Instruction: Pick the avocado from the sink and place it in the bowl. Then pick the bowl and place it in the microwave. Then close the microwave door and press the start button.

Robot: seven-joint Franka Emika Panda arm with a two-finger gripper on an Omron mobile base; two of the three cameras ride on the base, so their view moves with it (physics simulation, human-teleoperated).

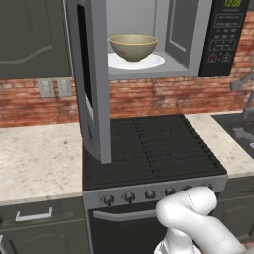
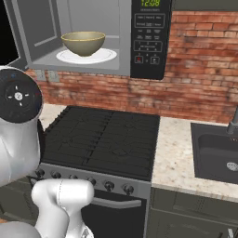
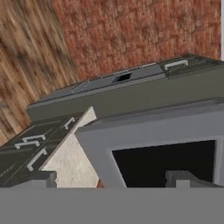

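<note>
The olive-tan bowl [image 1: 133,47] [image 2: 83,42] stands on the white round plate [image 1: 151,62] inside the open microwave [image 1: 223,39] [image 2: 148,42]. No avocado shows; the bowl's inside is hidden from these angles. The microwave door [image 1: 96,99] hangs swung out to the left over the stove. In the hand view its grey frame and dark window [image 3: 175,131] lie close ahead of my gripper [image 3: 113,179]. The two fingertips [image 3: 43,178] stand wide apart, open, with nothing between them. The dark sink [image 2: 214,153] with its metal drain [image 2: 231,166] lies to the right.
A black gas stove [image 1: 149,144] [image 2: 102,139] sits under the microwave, its knobs along the front. Speckled counter [image 1: 39,158] runs to the left, a brick wall [image 2: 195,93] behind. The dark faucet [image 2: 231,123] stands at the sink. My white arm [image 1: 198,218] is low in front of the oven.
</note>
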